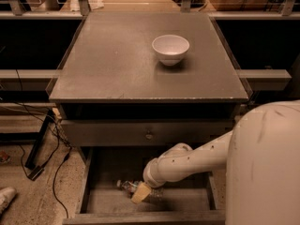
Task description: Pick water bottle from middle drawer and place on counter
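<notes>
1. Camera view, the cabinet: the counter [117, 64] fills the upper middle, broad, flat and grey, with a plain rim; a white bowl [170, 48] stands upright on it, right of centre and toward the far edge; below the top is a dark gap, then a closed grey drawer front [117, 134] with a small round knob [149, 135].
2. Camera view, the drawer: the middle drawer [108, 201] is pulled out below that front, its plain floor and low side walls showing; its near wall runs along the bottom edge of the picture.
3. Camera view, the robot: the pale body [267, 168] takes up the lower right; the white arm [192, 159] reaches from it leftward and down into the open drawer.
4. Camera view, the gripper [141, 192]: it sits low inside the drawer, near the middle of the floor, with a tan tip pointing down and left; whether it is clenched or released I cannot tell.
5. Camera view, the water bottle [127, 186]: it lies on its side on the drawer floor; its clear crinkly body shows just left of the tan tip and touches it; the rest is hidden behind the gripper, so whether it is gripped cannot be told.
6. Camera view, the floor: dark cables [51, 165] trail over the speckled ground left of the cabinet.
</notes>
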`<state>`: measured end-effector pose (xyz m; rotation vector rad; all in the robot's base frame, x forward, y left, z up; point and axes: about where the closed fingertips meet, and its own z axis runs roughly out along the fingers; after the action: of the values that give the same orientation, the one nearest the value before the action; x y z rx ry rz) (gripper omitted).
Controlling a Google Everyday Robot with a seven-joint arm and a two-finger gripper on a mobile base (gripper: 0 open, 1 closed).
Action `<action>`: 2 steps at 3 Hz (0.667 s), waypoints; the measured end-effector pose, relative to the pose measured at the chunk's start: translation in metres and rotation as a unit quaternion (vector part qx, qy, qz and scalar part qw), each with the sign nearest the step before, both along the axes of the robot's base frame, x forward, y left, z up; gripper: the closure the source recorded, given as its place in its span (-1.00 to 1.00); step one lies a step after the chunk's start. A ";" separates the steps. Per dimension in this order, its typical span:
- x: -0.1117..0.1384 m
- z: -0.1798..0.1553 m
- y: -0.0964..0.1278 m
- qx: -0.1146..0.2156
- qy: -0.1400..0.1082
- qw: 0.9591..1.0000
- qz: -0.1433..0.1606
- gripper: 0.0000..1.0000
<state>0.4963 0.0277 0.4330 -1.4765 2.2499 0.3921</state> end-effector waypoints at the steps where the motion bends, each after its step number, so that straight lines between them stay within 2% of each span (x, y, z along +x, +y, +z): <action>1: 0.004 -0.010 0.000 -0.002 0.005 1.000 -0.002 -1.00; 2: 0.000 -0.021 -0.006 -0.005 0.015 1.000 -0.008 -1.00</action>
<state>0.4961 0.0217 0.4122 -1.4663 2.2897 0.4005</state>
